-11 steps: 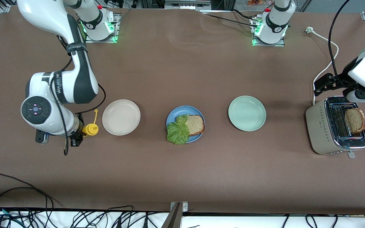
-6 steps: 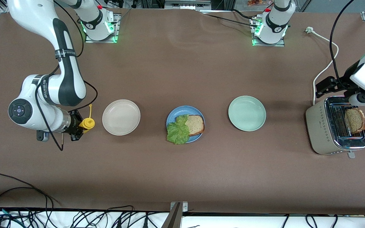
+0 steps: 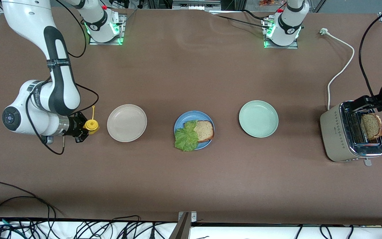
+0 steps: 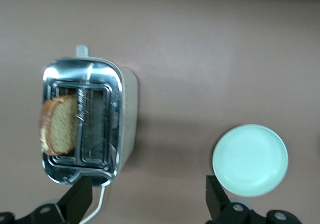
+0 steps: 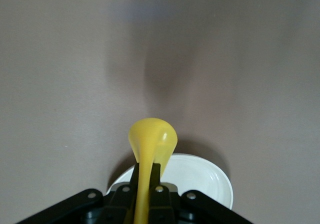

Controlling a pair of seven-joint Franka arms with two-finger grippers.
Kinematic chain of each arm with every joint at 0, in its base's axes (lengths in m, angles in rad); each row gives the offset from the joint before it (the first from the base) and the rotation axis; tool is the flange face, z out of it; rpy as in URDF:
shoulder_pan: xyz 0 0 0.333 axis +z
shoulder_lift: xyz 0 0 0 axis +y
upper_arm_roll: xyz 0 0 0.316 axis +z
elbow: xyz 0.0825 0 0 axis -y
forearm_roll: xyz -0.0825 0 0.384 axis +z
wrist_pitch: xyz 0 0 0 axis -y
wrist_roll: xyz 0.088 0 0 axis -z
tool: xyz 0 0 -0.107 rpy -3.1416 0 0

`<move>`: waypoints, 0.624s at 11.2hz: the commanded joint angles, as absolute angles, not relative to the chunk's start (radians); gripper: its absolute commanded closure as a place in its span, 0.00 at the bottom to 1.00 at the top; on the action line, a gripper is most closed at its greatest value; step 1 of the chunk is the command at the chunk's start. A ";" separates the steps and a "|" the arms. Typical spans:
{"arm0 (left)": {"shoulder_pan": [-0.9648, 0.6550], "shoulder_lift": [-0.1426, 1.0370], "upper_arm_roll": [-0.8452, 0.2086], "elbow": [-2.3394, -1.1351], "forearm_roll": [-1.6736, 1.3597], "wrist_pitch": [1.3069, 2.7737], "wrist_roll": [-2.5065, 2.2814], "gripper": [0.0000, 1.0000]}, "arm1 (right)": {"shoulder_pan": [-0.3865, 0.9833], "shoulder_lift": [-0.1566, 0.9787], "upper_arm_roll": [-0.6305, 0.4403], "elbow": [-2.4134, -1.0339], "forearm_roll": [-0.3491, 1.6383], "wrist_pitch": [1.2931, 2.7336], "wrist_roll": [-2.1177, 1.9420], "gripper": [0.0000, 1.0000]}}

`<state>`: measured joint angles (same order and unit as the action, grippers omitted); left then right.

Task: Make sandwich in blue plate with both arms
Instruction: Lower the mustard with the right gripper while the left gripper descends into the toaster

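My right gripper (image 3: pixel 82 127) pinches the yellow squeeze bottle (image 3: pixel 91 124) beside the beige plate (image 3: pixel 126 122). Mid-bench, the blue plate (image 3: pixel 181 120) carries bread slice (image 3: pixel 204 130) and lettuce (image 3: pixel 186 138). My left gripper (image 3: pixel 373 103), spread wide, hovers over the toaster (image 3: pixel 340 136) for its second slice (image 3: pixel 371 125).

Toaster (image 3: pixel 350 136) top shiny chrome metal; blue plate (image 3: pixel 181 120) matt; table (image 3: pixel 191 179) matt brown.

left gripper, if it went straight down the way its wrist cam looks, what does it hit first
The left gripper, fingers open, looks down on bare table between the toaster and the pale green plate. Probably it would meet the table first, though the toaster stands close and depth is unclear.
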<state>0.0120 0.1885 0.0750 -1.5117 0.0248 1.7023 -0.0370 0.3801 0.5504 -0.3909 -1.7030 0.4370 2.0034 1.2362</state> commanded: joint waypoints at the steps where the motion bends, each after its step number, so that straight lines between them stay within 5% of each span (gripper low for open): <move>1: 0.006 0.235 0.161 -1.483 -0.035 1.750 0.041 0.00 | 0.364 0.523 -0.417 -1.790 0.563 2.008 1.076 1.00; 7: 0.006 0.307 0.293 -1.488 -0.095 1.821 0.216 0.00 | 0.290 0.584 -0.431 -1.835 0.747 1.910 0.908 1.00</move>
<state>0.0140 0.2759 0.2649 -1.5122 -0.0621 1.8165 0.1710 0.3207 0.5736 -0.4243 -1.8227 0.6618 1.9779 0.9887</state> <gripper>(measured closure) 0.000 0.921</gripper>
